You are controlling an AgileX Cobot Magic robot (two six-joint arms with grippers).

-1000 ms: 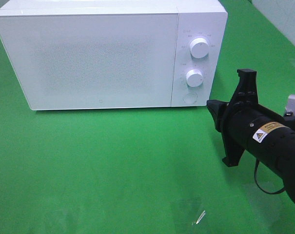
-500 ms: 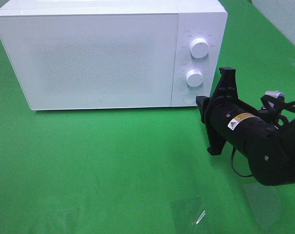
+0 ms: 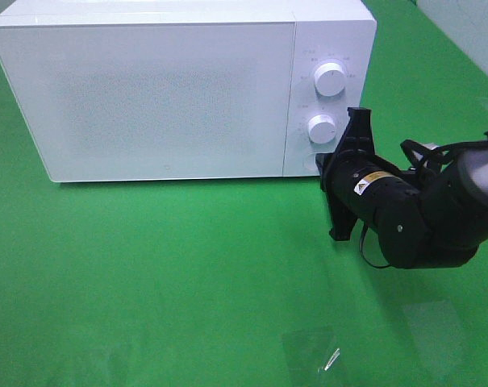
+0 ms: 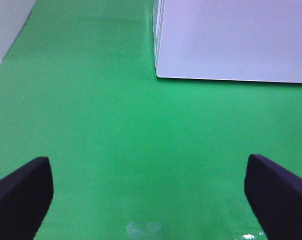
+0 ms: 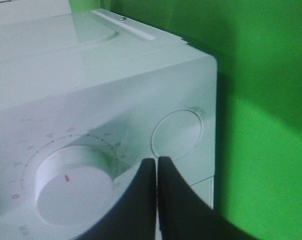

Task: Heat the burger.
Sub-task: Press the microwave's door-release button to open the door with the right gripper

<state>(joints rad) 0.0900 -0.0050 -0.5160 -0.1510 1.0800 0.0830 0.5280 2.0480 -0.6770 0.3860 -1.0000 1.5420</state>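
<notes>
Right tool (image 5: pixel 155 162) pressed together, empty, near the round button (image 5: pixel 176 135) on the microwave (image 3: pixel 147 89) (left tool (image 4: pixel 148 167) spread wide, empty).

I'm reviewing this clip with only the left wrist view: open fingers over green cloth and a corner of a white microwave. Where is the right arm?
Observer: The right gripper points at the control panel of the microwave, between the lower knob and the round button.
Operator: Open or shut?
Observer: Shut; its fingertips meet in the right wrist view. I cannot tell whether they touch the panel.
Operator: Any burger anywhere?
Observer: No burger shows in any of the three views.
</notes>
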